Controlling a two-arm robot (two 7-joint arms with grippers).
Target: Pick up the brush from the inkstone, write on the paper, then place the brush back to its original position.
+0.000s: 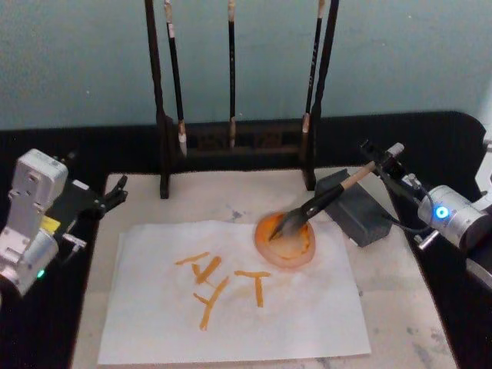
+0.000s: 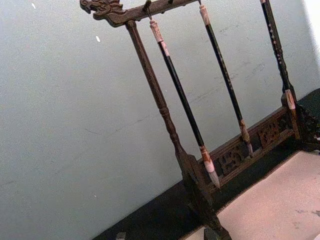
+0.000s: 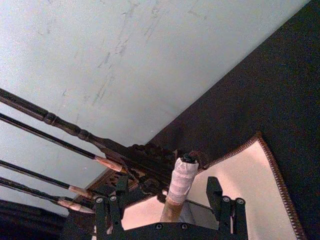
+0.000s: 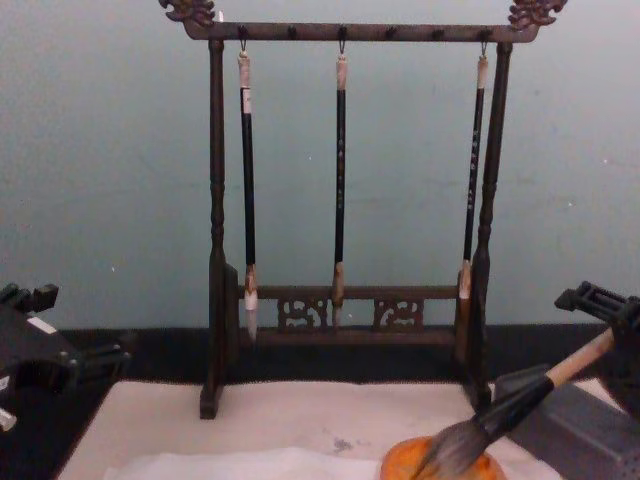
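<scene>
From the head view, my right gripper (image 1: 378,160) sits at the whitish end of the brush (image 1: 323,201). The pale handle slants down over the blocky grey inkstone (image 1: 357,215), and the fat dark tuft rests in a round, glossy orange dish (image 1: 286,242) at the right edge of the paper (image 1: 231,315). The thin white sheet bears orange strokes and lies on a cream felt mat (image 1: 400,307). My left gripper (image 1: 114,194) is parked at the mat's left; it is open and empty.

The left wrist view has the carved dark wooden rack (image 2: 165,115) with slim black brushes (image 2: 182,97) hanging from it.

In the right wrist view my black fingers (image 3: 111,210) stand apart, with a gap between each and the taped handle.

The chest view shows the tuft splayed on the dish's rim.
</scene>
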